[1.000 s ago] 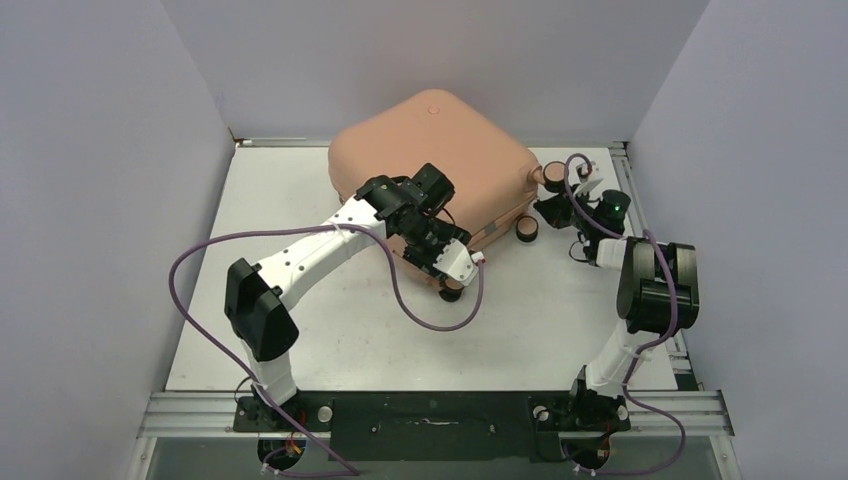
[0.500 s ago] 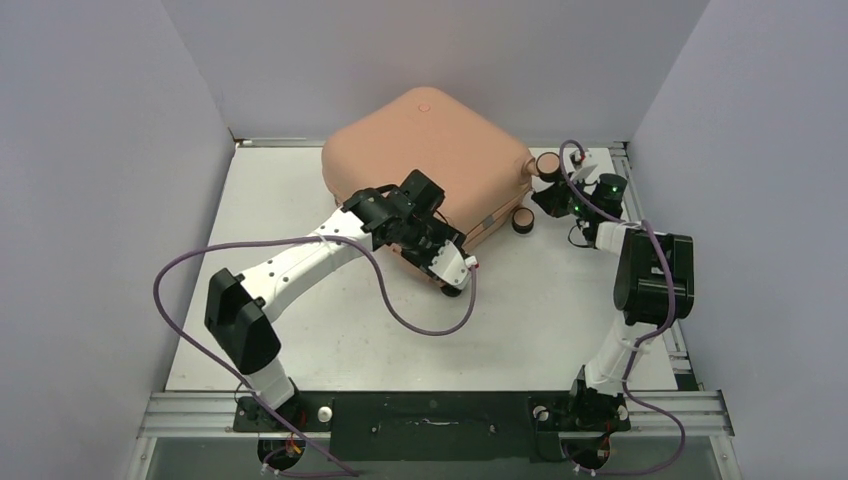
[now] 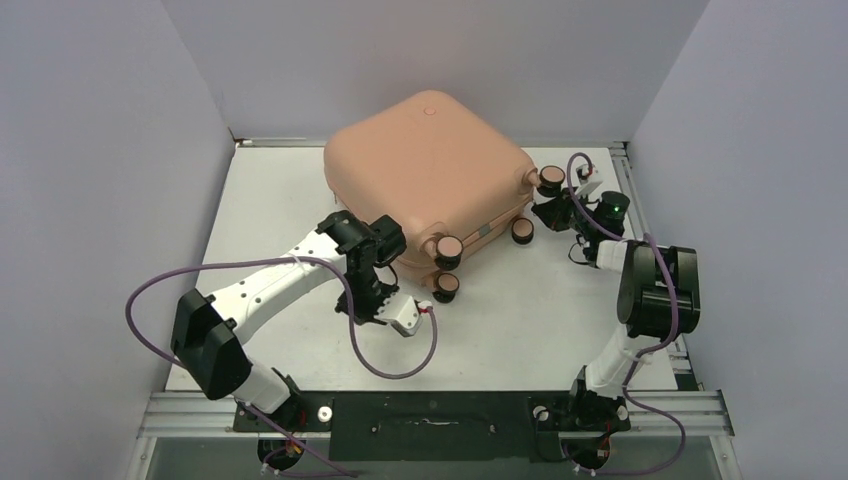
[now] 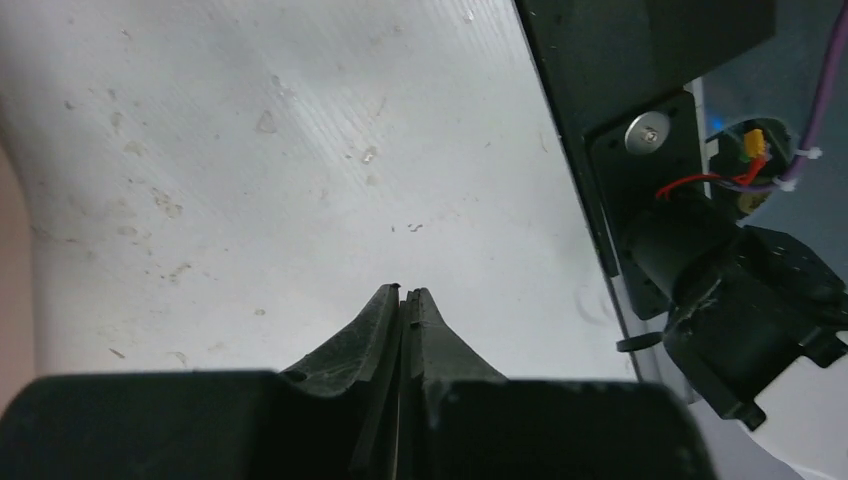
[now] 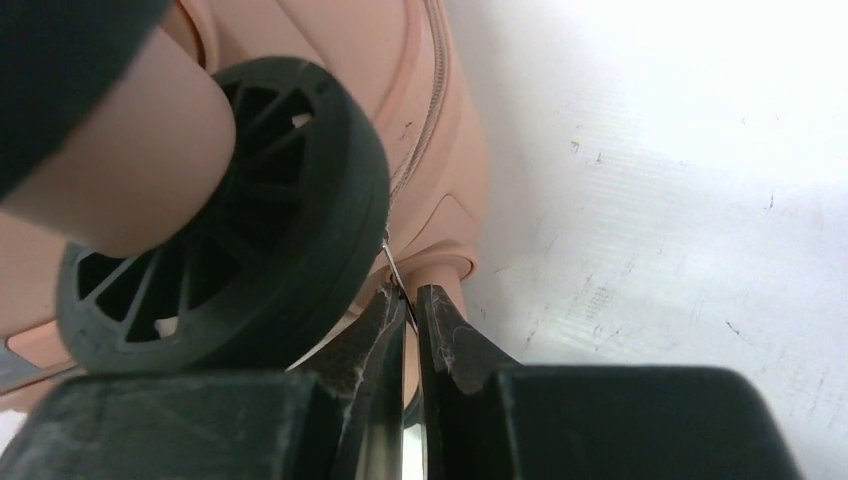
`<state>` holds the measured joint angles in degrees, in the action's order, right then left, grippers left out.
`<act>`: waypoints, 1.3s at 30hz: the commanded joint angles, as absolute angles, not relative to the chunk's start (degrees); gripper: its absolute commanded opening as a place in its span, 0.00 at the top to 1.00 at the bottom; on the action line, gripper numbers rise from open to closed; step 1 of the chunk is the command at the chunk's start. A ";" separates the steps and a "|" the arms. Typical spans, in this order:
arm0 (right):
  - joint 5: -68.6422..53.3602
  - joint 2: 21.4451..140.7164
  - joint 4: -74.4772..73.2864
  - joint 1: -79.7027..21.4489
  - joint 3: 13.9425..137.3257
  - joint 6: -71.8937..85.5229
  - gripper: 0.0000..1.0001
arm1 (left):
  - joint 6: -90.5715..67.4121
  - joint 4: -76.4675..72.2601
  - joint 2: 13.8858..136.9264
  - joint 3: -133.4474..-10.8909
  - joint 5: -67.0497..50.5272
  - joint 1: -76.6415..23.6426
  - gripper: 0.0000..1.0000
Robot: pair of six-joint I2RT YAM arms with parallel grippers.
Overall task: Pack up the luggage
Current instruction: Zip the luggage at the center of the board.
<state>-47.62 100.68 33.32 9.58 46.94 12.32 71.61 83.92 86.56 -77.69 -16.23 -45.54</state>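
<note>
Two claws: left gripper [image 4: 403, 296] pressed together, empty, over the table [image 4: 250, 150]. Only the right wrist view shows the right gripper [image 5: 411, 296] pinching a thin metal tab [image 5: 393, 268] beside a wheel [image 5: 300, 200]. Salmon-pink luggage [image 3: 430, 165] lies closed, back-centre of table.

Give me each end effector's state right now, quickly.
Left end effector: closed, holding nothing.
Right end effector: closed, pinching a thin metal pull at the luggage seam.

The left gripper [image 4: 402, 292] is pointing downward with jaws pressing together; the right gripper [image 5: 410, 295] is reaching forward, jaws seemingly pinching shut.
</note>
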 commanded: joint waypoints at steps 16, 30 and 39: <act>-40.26 105.76 44.47 13.27 47.74 19.66 0.95 | 36.92 60.93 89.65 -102.21 -20.12 -44.62 0.05; -40.93 105.58 44.74 13.53 47.24 19.20 0.95 | 26.47 39.84 106.37 -111.82 16.35 -54.35 0.04; -41.44 105.12 45.36 13.45 47.26 19.69 0.95 | 25.69 35.04 106.06 -101.62 27.48 -51.97 0.04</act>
